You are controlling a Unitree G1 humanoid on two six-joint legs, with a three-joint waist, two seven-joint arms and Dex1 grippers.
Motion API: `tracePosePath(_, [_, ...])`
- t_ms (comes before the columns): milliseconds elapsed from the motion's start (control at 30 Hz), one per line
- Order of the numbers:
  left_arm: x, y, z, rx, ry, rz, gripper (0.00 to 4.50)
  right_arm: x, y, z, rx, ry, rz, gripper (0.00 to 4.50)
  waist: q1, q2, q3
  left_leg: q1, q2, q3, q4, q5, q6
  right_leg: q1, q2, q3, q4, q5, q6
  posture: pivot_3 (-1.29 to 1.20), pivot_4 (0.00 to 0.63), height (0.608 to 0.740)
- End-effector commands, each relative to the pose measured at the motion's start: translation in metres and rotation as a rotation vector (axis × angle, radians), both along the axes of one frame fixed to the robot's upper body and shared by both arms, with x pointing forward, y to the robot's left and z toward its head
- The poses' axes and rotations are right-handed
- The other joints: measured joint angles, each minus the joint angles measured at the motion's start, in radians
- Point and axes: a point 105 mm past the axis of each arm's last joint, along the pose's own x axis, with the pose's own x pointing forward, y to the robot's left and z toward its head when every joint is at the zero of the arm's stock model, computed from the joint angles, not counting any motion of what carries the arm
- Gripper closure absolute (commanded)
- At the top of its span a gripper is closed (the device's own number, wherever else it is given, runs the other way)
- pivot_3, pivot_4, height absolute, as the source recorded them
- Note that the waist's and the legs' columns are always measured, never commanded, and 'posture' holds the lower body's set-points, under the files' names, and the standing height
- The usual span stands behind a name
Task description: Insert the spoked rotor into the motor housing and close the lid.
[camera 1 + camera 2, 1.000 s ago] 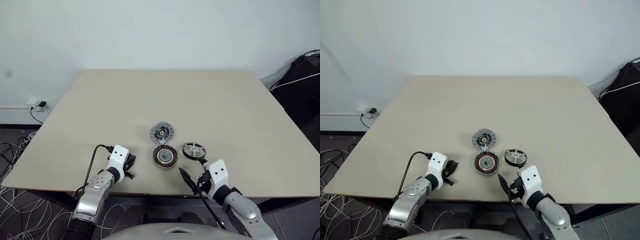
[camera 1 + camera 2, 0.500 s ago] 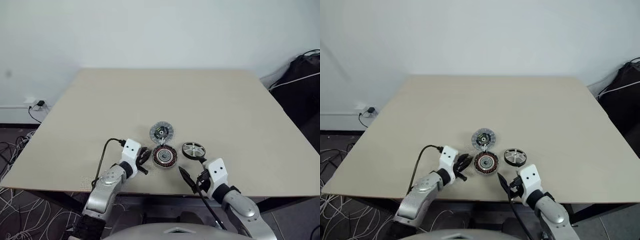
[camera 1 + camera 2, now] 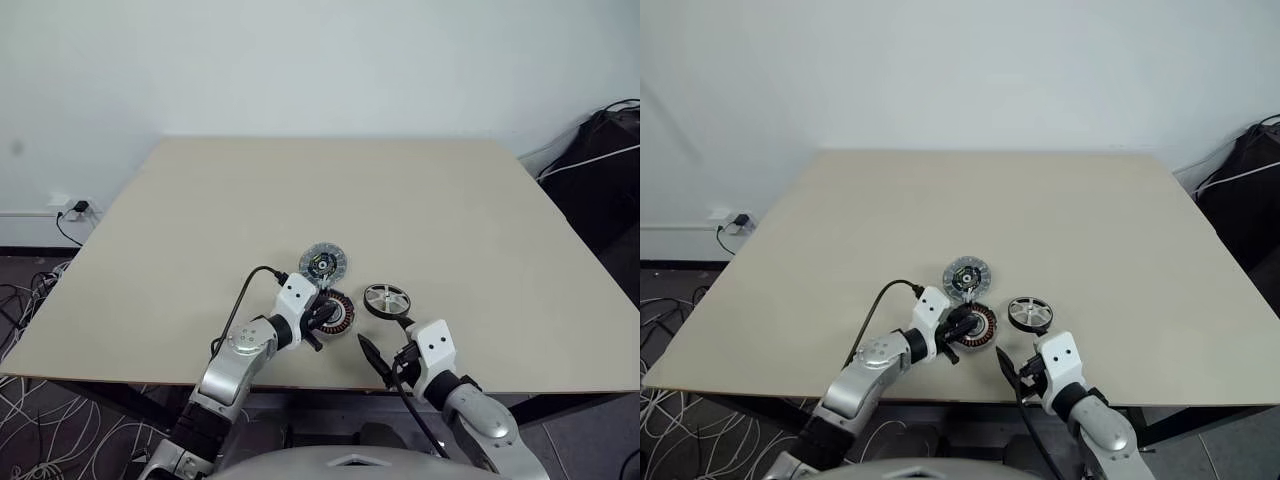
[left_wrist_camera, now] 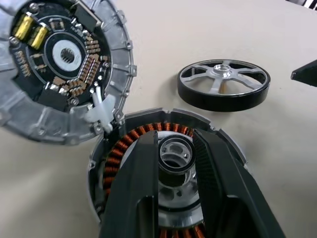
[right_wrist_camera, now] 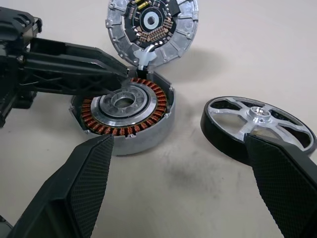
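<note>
The left gripper (image 3: 322,316) is reaching in low from the robot's left, its two black fingers (image 4: 133,193) lying over the top of the motor housing (image 5: 124,115) with a narrow gap between them that is framing the silver hub; whether they are pressing on the windings is not clear, and a small silver ring is being gripped. The left forearm is angling across toward the middle of the desk (image 3: 330,190). The lid (image 3: 323,264) is lying open, circuit face up, just behind the housing and touching its rim at a small white hinge piece (image 4: 101,110). The spoked rotor (image 3: 387,300) is resting flat on the desk just to the right of the housing, apart from it. The right gripper (image 3: 384,345) is hovering near the desk's front edge, fingers spread wide and empty, pointing toward the housing and rotor. A black bag (image 3: 605,170) and cables are sitting beyond the desk's right side.
</note>
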Motion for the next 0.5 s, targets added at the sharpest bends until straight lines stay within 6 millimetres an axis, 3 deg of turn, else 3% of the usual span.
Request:
tracePosePath(33, [0.0025,-0.0064,0.0037,0.002,-0.022,-0.028,3.83,0.0054,0.0021,0.0152,0.007,-0.066,-0.003,0.00,0.000,0.000,0.000,0.000,0.000,0.000,0.000,0.000,0.000,0.000,0.000,0.000,0.000,0.000,0.000,0.00,0.000,0.740])
tracePosePath(167, [0.0014,-0.0067,0.0001,0.010,-0.005,-0.035,3.83,0.0057,0.0026,0.0167,0.007,-0.070,-0.005,0.00,0.000,0.000,0.000,0.000,0.000,0.000,0.000,0.000,0.000,0.000,0.000,0.000,0.000,0.000,0.000,0.00,0.000,0.740])
tracePosePath(200, [0.0012,-0.0067,-0.0003,0.010,-0.003,-0.036,3.08,0.0058,0.0027,0.0170,0.007,-0.070,-0.006,0.00,0.000,0.000,0.000,0.000,0.000,0.000,0.000,0.000,0.000,0.000,0.000,0.000,0.000,0.000,0.000,0.00,0.000,0.740])
tracePosePath(500, [0.0038,-0.0040,0.0085,-0.013,-0.044,-0.001,0.16,0.0040,0.0023,0.0141,0.007,-0.067,-0.005,0.00,0.000,0.000,0.000,0.000,0.000,0.000,0.000,0.000,0.000,0.000,0.000,0.000,0.000,0.000,0.000,0.00,0.000,0.740])
